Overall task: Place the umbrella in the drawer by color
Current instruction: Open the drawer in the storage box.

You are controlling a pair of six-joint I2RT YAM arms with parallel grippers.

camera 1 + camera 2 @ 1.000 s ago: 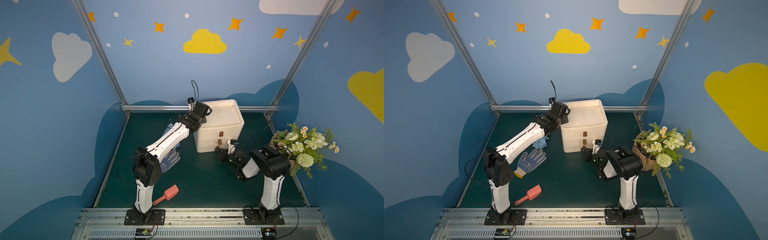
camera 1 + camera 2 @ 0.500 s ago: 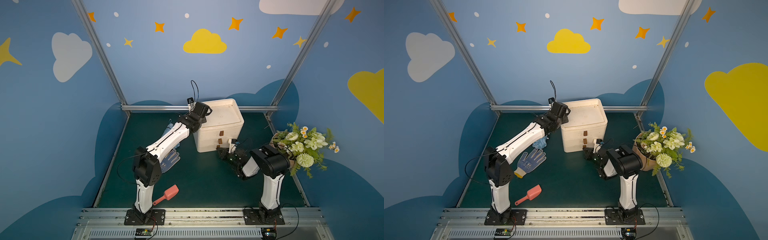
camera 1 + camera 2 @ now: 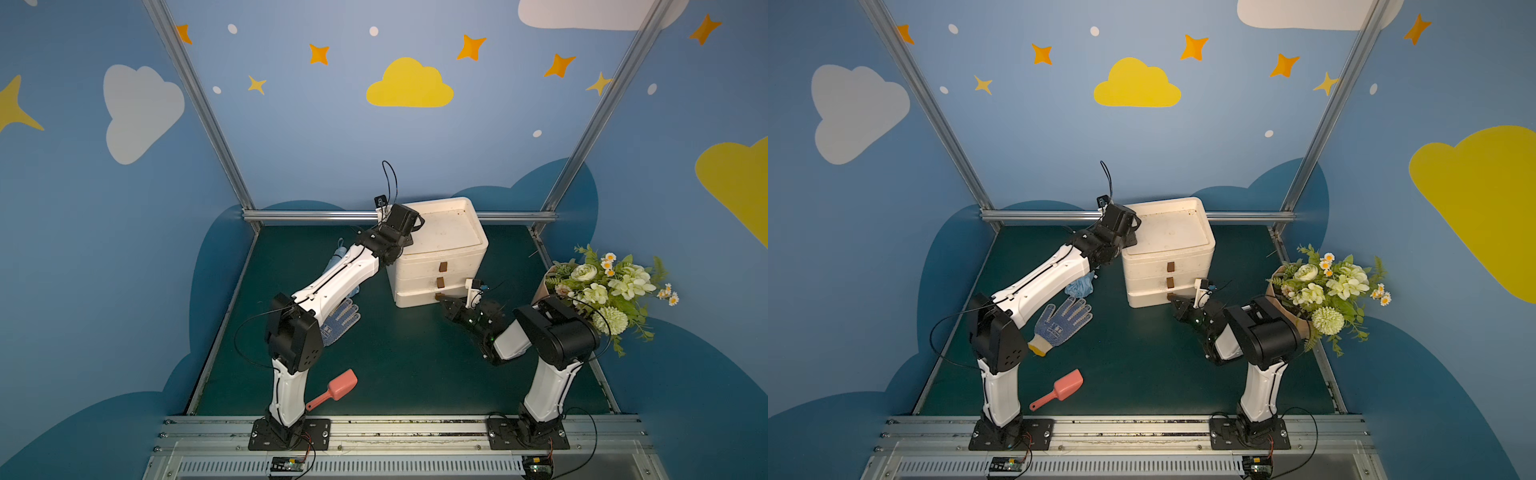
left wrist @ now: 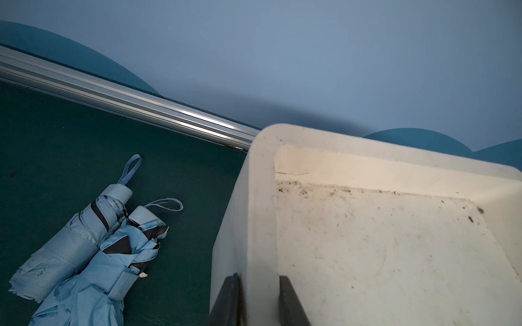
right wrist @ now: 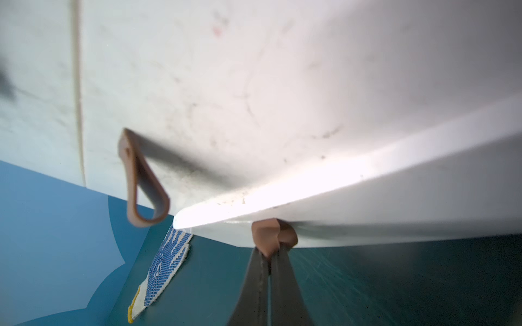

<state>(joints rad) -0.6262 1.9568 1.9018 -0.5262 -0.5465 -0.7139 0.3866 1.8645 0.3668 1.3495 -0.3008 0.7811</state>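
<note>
The right gripper (image 5: 269,254) pinches shut on the brown pull tab (image 5: 272,234) of the bottom drawer (image 3: 415,298), the left gripper (image 4: 257,285) clamps the top rim of the white drawer unit (image 3: 440,266), and two folded light-blue umbrellas (image 4: 84,248) lie on the green worktop (image 3: 395,365) just beside it.

Dark green mat (image 3: 395,374) — drawer chest (image 3: 419,270), two blue umbrellas (image 4: 70,240), glove (image 3: 1063,322), pink scoop (image 3: 1065,388)

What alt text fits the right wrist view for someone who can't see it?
The right gripper is shut on a brown pull loop of the white drawer unit. A second loop hangs free nearby, and a blue-dotted glove lies on the green mat beyond.
</note>
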